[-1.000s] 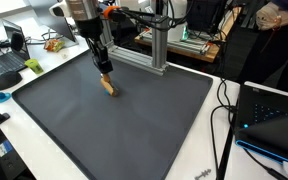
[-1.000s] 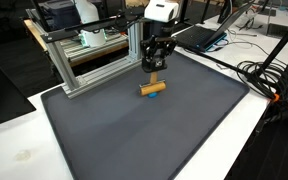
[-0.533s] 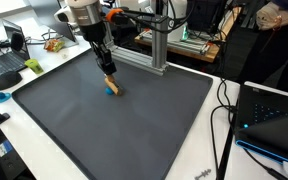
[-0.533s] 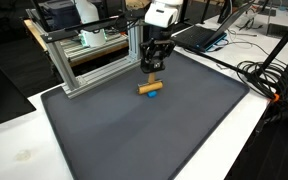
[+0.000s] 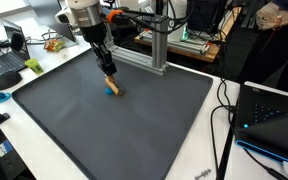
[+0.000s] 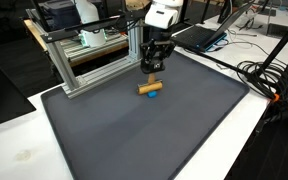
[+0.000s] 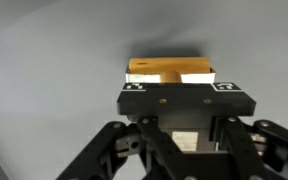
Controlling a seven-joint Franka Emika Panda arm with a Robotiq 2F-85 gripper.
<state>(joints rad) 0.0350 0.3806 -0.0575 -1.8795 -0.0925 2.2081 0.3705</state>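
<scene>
My gripper hangs over the far part of a dark grey mat. It is shut on a tan wooden tool, which hangs just above the mat. A small blue piece lies on the mat right under the tool's lower end; I cannot tell whether they touch. In the wrist view the tool shows just past the black gripper, with plain grey mat behind it. The blue piece is hidden there.
An aluminium frame stands on the mat's far edge, close behind the gripper. Laptops, cables and clutter ring the white table around the mat.
Since a second ago the gripper has sunk a little with the wooden tool. Over the last half second nothing has moved.
</scene>
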